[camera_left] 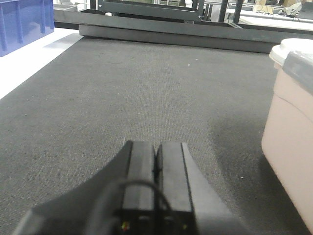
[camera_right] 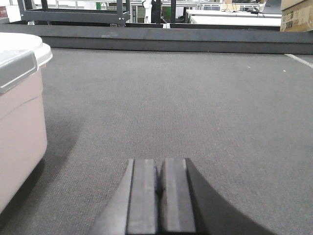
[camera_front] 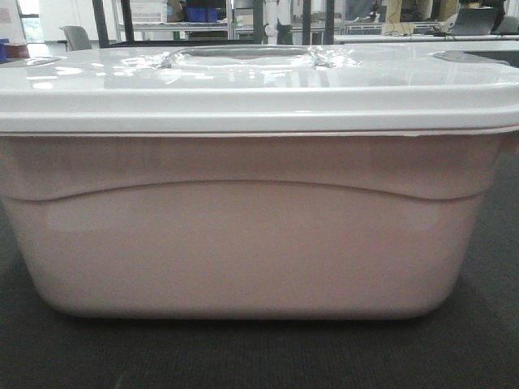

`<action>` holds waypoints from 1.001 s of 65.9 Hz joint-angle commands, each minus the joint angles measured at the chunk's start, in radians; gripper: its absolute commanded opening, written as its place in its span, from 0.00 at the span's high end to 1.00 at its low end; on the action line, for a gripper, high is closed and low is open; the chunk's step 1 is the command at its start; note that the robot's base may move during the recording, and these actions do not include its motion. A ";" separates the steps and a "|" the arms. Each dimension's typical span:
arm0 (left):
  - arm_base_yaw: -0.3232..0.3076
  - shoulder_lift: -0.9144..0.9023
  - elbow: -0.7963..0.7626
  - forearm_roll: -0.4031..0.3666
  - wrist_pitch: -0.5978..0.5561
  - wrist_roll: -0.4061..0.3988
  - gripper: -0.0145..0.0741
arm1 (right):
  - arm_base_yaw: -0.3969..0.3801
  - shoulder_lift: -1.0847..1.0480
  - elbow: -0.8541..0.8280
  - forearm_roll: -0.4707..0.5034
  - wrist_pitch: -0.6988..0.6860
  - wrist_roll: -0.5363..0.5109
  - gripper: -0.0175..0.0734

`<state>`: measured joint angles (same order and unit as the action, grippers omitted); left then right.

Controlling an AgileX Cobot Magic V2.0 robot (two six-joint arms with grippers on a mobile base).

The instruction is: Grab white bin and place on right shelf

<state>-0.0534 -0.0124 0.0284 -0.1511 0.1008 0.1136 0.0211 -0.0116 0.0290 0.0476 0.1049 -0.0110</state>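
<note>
The white bin (camera_front: 243,235) fills the front view, standing on dark grey carpet, its glossy white lid (camera_front: 259,89) on top with a recessed handle. In the left wrist view its end (camera_left: 291,142) shows at the right edge; my left gripper (camera_left: 156,146) is shut and empty, low over the carpet, left of the bin and apart from it. The right wrist view has the bin's other end (camera_right: 19,117) at the left edge, with my right gripper (camera_right: 158,161) shut on nothing, to the right of it. The right shelf is not identifiable here.
A dark low metal frame (camera_left: 176,29) runs across the far carpet edge, also seen as frame (camera_right: 166,41). A blue crate (camera_left: 24,22) stands at far left on white floor. A cardboard box (camera_right: 297,14) is far right. Distant racks (camera_front: 178,20) stand behind the bin.
</note>
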 commanded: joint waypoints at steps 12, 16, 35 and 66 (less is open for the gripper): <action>0.000 -0.009 0.000 -0.001 -0.081 -0.007 0.97 | 0.001 -0.016 -0.001 -0.001 -0.087 -0.008 0.73; 0.000 -0.009 0.000 -0.001 -0.081 -0.007 0.97 | 0.001 -0.016 -0.001 -0.001 -0.087 -0.008 0.73; 0.000 -0.009 0.000 -0.001 -0.081 -0.007 0.97 | 0.001 -0.016 -0.001 -0.001 -0.087 -0.008 0.73; 0.000 -0.009 0.000 -0.046 -0.087 -0.007 0.97 | 0.001 -0.016 -0.001 -0.001 -0.093 -0.008 0.73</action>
<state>-0.0534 -0.0124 0.0284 -0.1590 0.1008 0.1136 0.0211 -0.0116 0.0290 0.0476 0.1049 -0.0110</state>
